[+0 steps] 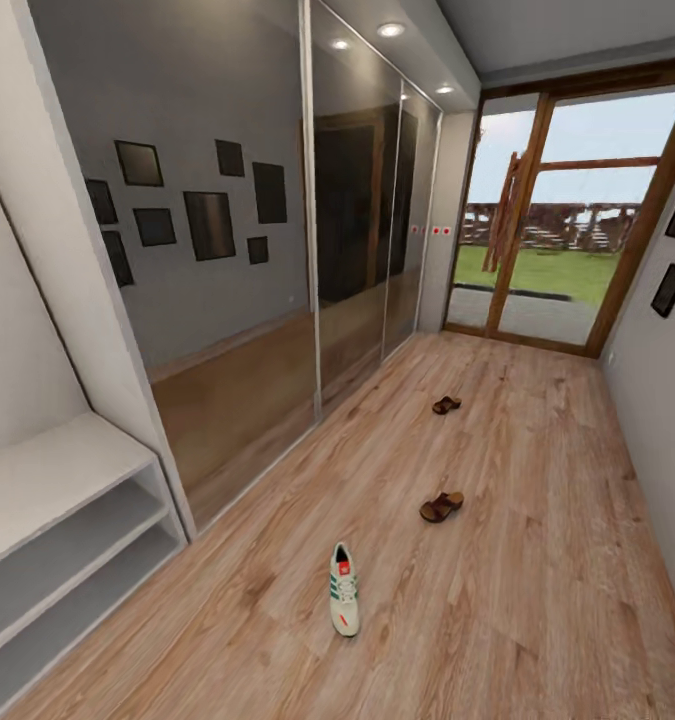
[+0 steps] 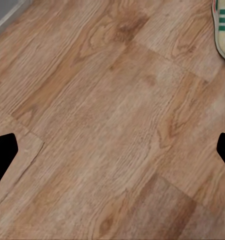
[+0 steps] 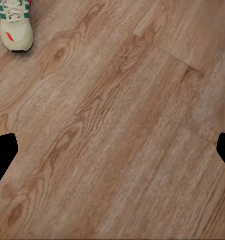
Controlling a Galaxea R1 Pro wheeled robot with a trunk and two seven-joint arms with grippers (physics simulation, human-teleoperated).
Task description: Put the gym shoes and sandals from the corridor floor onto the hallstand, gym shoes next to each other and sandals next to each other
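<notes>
While both wrist cameras look down on bare corridor floor (image 1: 537, 560), the left gripper (image 2: 112, 150) and right gripper (image 3: 112, 150) each show two dark fingertips spread wide apart, holding nothing. One gym shoe (image 1: 344, 589) lies alone on the planks, its edge visible in the left wrist view (image 2: 223, 27) and its toe in the right (image 3: 15, 25). Near sandal (image 1: 441, 506) lies beyond it; far sandal (image 1: 446, 405) farther on, well apart. Hallstand (image 1: 57, 520) stands at the left wall, shelves bare.
</notes>
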